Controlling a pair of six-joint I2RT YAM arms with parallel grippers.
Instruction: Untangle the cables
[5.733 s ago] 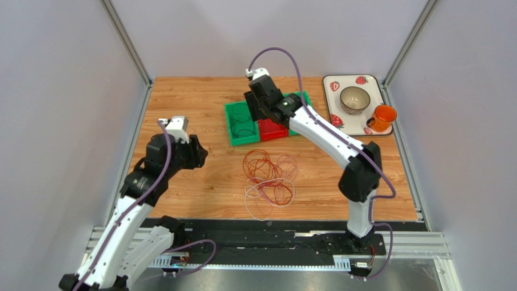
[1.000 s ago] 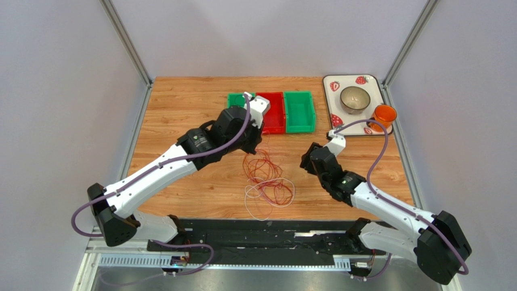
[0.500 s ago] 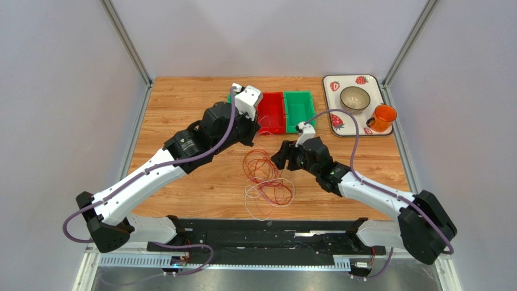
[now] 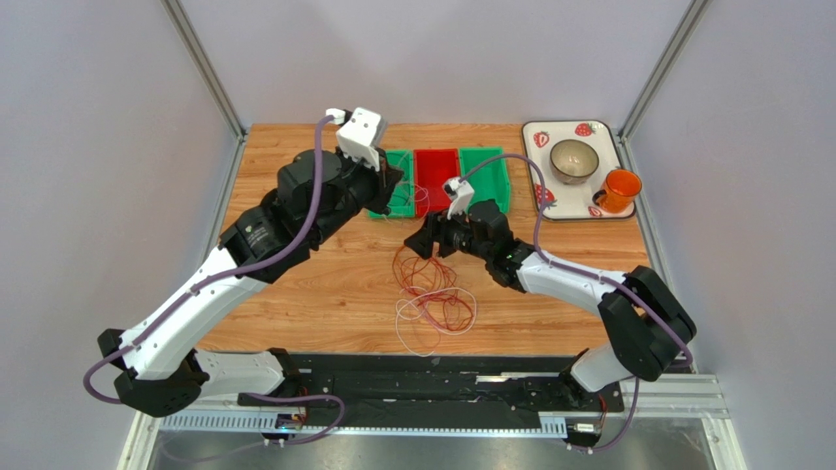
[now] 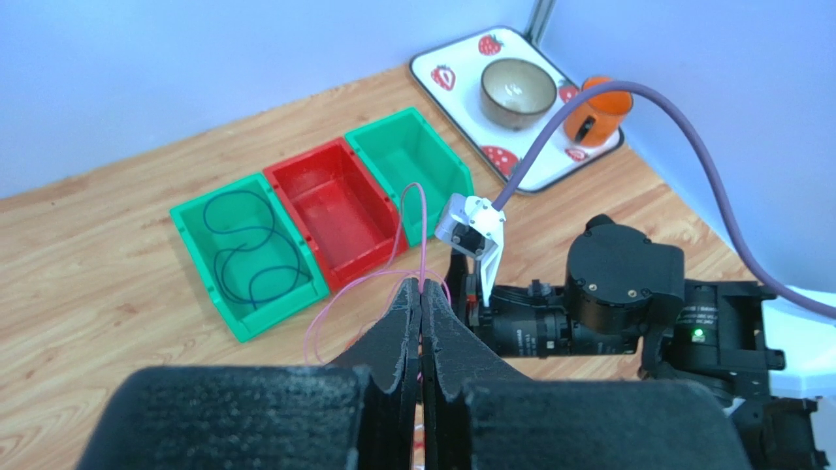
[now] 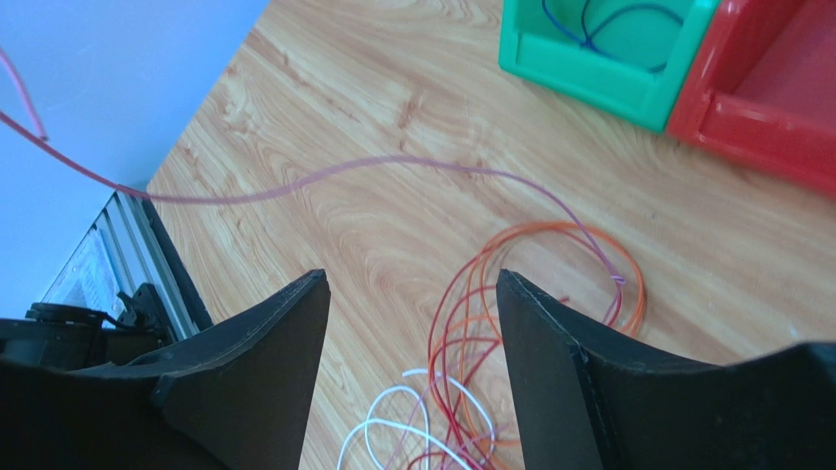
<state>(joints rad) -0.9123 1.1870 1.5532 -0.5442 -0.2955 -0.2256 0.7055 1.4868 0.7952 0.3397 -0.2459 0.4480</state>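
Note:
The cables point(image 4: 433, 289) lie in a tangled heap of red, orange and white loops at mid-table. My left gripper point(image 5: 422, 288) is shut on a thin pink cable point(image 5: 424, 220), holding it up above the bins; the gripper point(image 4: 391, 192) hangs over the left green bin. That pink cable point(image 6: 392, 162) runs slack down to the orange loop point(image 6: 640, 294). Just above the heap's far edge, my right gripper point(image 6: 407, 284) stands open and holds nothing. White loops point(image 6: 392, 426) and red strands point(image 6: 451, 333) lie between its fingers. In the top view the right gripper point(image 4: 424, 245) sits over the heap's far end.
Three bins stand in a row at the back: a green one point(image 5: 285, 302) holding a dark blue cable point(image 5: 245, 250), a red one point(image 5: 339, 206), and another green one point(image 5: 412, 162). A strawberry tray point(image 4: 535, 137) at the back right carries a bowl point(image 4: 574, 160) and an orange cup point(image 4: 620, 188).
The left arm has risen and moved toward the bins, pulling the pink cable up. The right arm has moved to the heap, and its jaws have opened wider.

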